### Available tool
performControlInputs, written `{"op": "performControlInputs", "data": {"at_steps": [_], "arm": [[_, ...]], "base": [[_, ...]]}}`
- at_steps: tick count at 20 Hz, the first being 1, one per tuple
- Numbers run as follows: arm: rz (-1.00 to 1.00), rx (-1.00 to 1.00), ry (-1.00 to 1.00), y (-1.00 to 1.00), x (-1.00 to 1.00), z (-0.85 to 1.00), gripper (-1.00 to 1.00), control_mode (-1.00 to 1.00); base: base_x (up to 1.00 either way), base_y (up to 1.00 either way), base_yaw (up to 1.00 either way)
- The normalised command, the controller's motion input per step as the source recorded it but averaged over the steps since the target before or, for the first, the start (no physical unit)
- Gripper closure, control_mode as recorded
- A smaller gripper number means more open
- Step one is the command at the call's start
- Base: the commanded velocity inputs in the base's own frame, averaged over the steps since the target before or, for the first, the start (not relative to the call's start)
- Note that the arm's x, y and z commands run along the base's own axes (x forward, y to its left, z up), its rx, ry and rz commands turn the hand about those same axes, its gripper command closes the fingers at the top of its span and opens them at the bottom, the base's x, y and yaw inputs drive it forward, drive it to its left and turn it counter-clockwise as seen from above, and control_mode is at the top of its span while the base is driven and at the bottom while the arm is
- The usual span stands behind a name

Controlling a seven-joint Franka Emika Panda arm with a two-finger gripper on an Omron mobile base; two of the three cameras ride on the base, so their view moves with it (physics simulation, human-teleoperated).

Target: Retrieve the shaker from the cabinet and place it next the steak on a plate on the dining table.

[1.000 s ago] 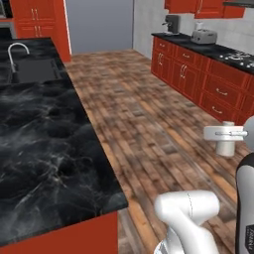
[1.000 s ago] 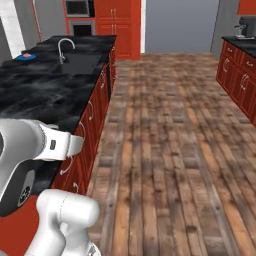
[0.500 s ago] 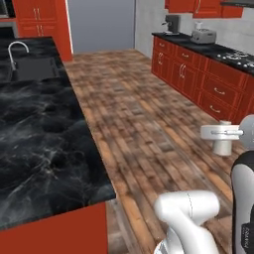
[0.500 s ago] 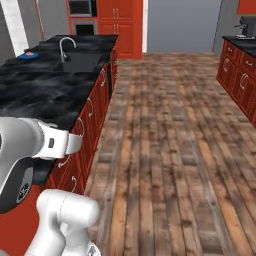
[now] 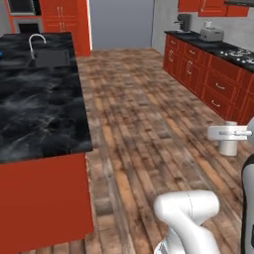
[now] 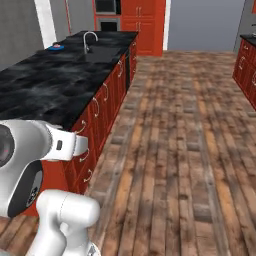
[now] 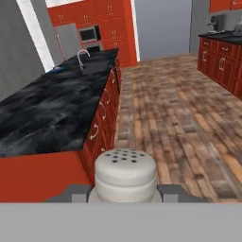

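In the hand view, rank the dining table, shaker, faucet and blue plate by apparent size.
1. dining table
2. shaker, enlarged by nearness to the camera
3. faucet
4. blue plate, far off and tiny

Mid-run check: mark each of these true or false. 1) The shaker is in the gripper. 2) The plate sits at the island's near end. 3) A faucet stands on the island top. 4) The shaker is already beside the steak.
1) True: in the hand view the shaker sits at the gripper.
2) False: the plate lies at the far end of the dining table.
3) True: the faucet stands by the sink.
4) False: it is held, away from the plate.
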Motion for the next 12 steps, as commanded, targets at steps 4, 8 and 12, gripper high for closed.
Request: {"op": "performControlInputs", "data": {"at_steps": [4, 8, 12], "arm": [[0.0, 0.0, 0.0, 0.0, 0.0, 0.0, 1.0, 1.0], [0.0, 0.0, 0.0, 0.0, 0.0, 0.0, 1.0, 1.0], [0.0, 0.0, 0.0, 0.0, 0.0, 0.0, 1.0, 1.0]], "base": [[-1.0, 1.0, 0.04], [-0.85, 1.0, 0.0], [-0.64, 1.0, 0.0]]}}
